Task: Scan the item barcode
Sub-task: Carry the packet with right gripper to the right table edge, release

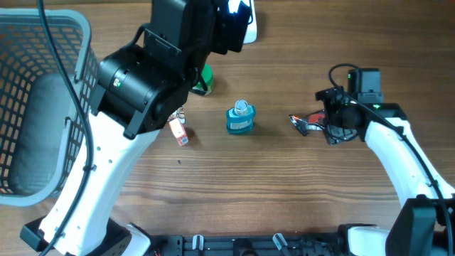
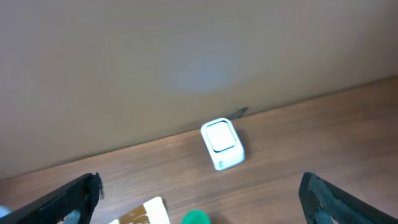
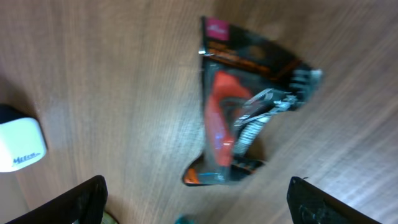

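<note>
Black glossy film, with red print and a bit of silvery crimped film showing, makes up the packet (image 3: 233, 106). It lies flat on the wooden table (image 1: 284, 192), just right of the blue bottle (image 1: 240, 118) as the overhead sees it. Its long axis runs roughly toward the bottle, slightly slanted, one narrow end pointing at it. I cannot make out a barcode on the upper face.

The right wrist view gives what the overhead cannot: the crinkled shine of the film, the curved red shape printed on it, a silvery crimped edge at one corner and a pink label at the far end. It also catches a white block (image 3: 18, 146) with printed letters at its edge; I cannot tell what that is. The right claw (image 3: 196, 186) hangs over the packet's end away from the bottle, fingers wide, gripping nothing.

The scanner (image 2: 221, 144), a rounded white box with a teal-rimmed window, stands beyond the bottle near the wall. The overhead shows only its lit corner under the left arm, while the left wrist view shows it whole. The left claw (image 2: 200, 179) is raised beyond the bottle, fingers wide and empty, with a green cap (image 2: 196, 218) below it.

A small red-and-white carton (image 1: 179, 133) lies left of the bottle. A grey mesh basket (image 1: 64, 18) stands far left of it.
</note>
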You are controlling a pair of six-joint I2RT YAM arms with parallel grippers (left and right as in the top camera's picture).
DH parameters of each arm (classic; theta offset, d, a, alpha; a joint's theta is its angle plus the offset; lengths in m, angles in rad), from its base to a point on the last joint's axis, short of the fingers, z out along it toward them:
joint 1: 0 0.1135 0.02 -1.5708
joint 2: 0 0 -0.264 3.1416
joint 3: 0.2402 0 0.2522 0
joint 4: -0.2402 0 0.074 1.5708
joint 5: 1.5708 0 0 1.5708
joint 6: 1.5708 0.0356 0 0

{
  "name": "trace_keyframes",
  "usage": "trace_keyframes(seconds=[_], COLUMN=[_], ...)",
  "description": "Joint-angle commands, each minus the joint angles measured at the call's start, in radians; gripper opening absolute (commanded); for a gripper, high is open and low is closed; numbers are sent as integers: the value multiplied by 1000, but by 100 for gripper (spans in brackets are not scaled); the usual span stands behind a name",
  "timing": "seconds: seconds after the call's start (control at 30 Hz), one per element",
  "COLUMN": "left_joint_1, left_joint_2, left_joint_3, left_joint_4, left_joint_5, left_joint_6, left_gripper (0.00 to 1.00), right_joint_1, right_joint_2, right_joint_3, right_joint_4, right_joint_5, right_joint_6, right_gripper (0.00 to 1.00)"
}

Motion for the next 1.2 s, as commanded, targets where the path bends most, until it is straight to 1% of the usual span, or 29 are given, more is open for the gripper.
trace_keyframes(seconds=[0.0, 0.03, 0.13, 0.17, 0.2, 0.27, 0.3, 0.37, 0.43, 0.47, 0.67, 0.77, 0.8, 0.93, 1.0, 1.1, 1.17], left_joint_1=[6, 6, 6, 6, 6, 6, 6, 6, 6, 6, 6, 6, 6, 6, 6, 6, 6], left_joint_2=[-11, -11, -11, -11, -11, -11, -11, -11, -11, -11, -9, -5, -5, -5, -5, -5, -5], left_joint_3=[2, 2, 2, 2, 2, 2, 2, 2, 2, 2, 2, 1, 1, 1, 1, 1, 1], left_joint_4=[5, 2, -6, -6, -6, -7, -10, -19, -21, -21, -35, -56, -63, -65, -66, -66, -65], left_joint_5=[-181, -214, -221, -221, -221, -221, -221, -220, -220, -220, -220, -220, -220, -220, -220, -220, -220], left_joint_6=[7, 7, 7, 7, 7, 7, 7, 6, 6, 6, 6, 6, 6, 6, 6, 6, 6], left_gripper=[100, 100, 100, 100, 100, 100, 100, 100, 100, 100, 100, 100, 100, 100, 100, 100, 100], right_joint_1=[52, 64, 70, 70, 70, 70, 70, 70, 70, 70, 69, 69, 66, 47, 36, -23, -124], right_joint_2=[68, 98, 203, 230, 249, 264, 264, 264, 264, 263, 263, 258, 241, 168, 138, 65, 2], right_joint_3=[19, 19, 19, 19, 19, 19, 19, 19, 19, 19, 19, 19, 22, 32, 32, 32, 32], right_joint_4=[31, 41, 50, 51, 53, 67, 76, 96, 97, 97, 99, 98, 100, 95, 86, 67, 52], right_joint_5=[43, 50, 50, 51, 58, 85, 92, 92, 93, 106, 106, 101, 98, 103, 106, 111, 180], right_joint_6=[61, 66, 65, 66, 65, 57, 43, 12, 10, 9, -68, -71, -98, -174, -177, -271, -370], right_gripper=[92, 92, 91, 89, 83, 66, 61, 53, 47, 40, 18, 14, 13, 13, 13, 15, 21])
